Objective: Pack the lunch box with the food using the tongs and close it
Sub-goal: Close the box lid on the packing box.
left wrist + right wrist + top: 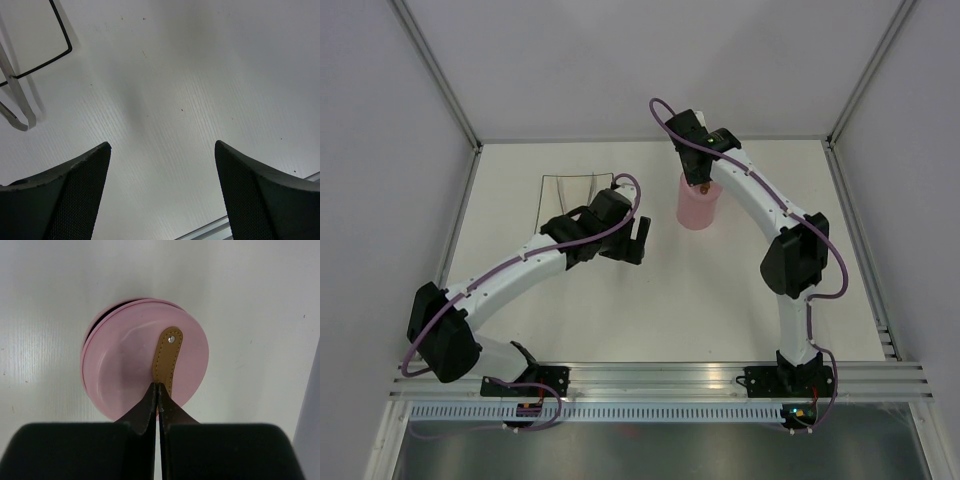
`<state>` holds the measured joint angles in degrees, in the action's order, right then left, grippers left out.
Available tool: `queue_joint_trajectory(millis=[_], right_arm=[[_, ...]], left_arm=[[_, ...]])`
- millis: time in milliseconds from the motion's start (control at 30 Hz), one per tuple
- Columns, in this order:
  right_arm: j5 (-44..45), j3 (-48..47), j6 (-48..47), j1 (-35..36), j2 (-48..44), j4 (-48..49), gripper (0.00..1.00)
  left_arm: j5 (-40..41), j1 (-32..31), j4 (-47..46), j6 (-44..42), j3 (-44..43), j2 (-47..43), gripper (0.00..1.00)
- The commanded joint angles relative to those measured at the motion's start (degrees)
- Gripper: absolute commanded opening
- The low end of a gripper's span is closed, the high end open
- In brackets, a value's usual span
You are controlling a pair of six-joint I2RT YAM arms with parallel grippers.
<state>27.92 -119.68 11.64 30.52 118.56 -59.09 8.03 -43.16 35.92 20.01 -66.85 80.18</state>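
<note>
The pink lunch box (pixel 698 207) stands upright at the back of the table. Its round pink lid (pixel 130 360) lies over the top, slightly offset, so a thin dark gap and the box rim (pixel 85 355) show at the upper left. My right gripper (pixel 158 385) is shut on the lid's brown handle (pixel 167 357). The food is hidden. The silvery tongs (pixel 15 100) lie at the plate's edge, left of my left gripper (pixel 162 145), which hangs open and empty over bare table.
The white plate with a black rim (pixel 560 195) lies at the back left, partly under the left arm. Grey walls enclose the table on three sides. An aluminium rail (pixel 660 375) runs along the near edge.
</note>
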Motion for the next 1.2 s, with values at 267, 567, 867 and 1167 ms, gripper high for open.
queue_joint_trajectory(millis=[267, 567, 867, 1167], right_arm=[[-1.99, -0.2, -1.09, 0.33, -5.89, -1.11, 0.0], [-2.26, -0.65, -1.88, 0.24, -6.33, 1.87, 0.0], [-3.05, 3.57, -2.85, 0.24, -2.29, 7.32, 0.01], [-6.83, 5.77, -3.11, 0.24, -0.17, 9.52, 0.01]], left_arm=[[0.23, -0.17, -0.59, -1.55, -3.37, 1.47, 0.89], [-0.03, -0.17, -0.76, -1.03, -3.46, 1.64, 0.89], [-1.35, -0.17, -0.85, -0.5, -3.72, 1.91, 0.89], [-3.46, -0.17, -1.2, 0.38, -5.13, 3.66, 0.88]])
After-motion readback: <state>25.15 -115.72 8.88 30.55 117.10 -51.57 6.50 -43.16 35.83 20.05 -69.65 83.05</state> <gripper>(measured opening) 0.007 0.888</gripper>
